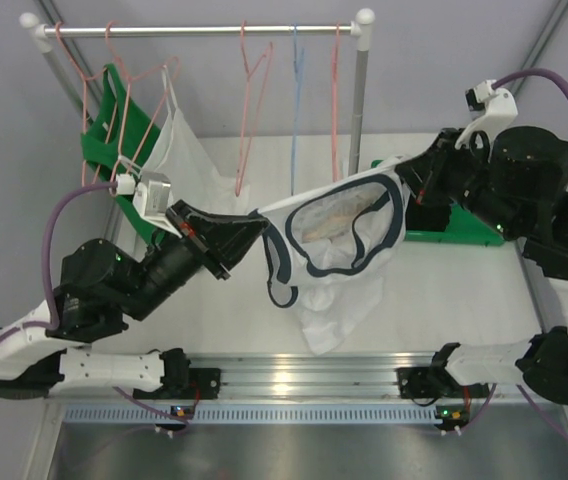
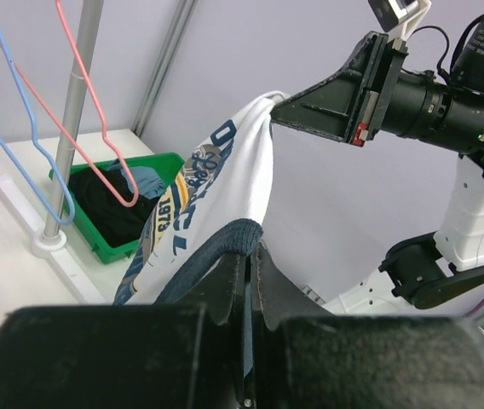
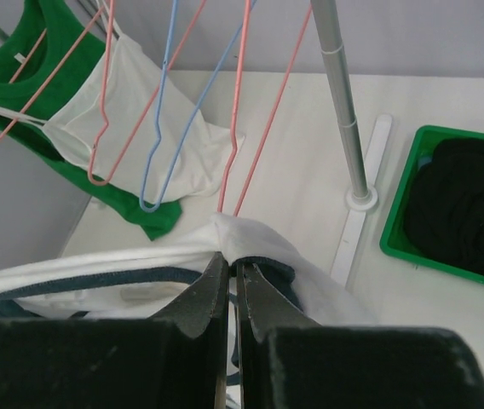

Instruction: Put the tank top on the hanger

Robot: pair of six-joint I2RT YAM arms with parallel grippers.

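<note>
The tank top, white with navy trim, hangs stretched in the air between my two grippers, its neck opening spread wide. My left gripper is shut on the navy-trimmed strap at the left. In the left wrist view, my left gripper pinches the trim, and the blue-and-yellow print shows. My right gripper is shut on the other strap; in its wrist view my right gripper clamps white cloth and trim. An empty pink hanger hangs on the rail behind, and another pink hanger hangs further right.
On the rail, a light blue hanger hangs between the pink ones. At the left, a green top and a plain white top hang on pink hangers. A green bin of dark clothes sits beside the rack pole.
</note>
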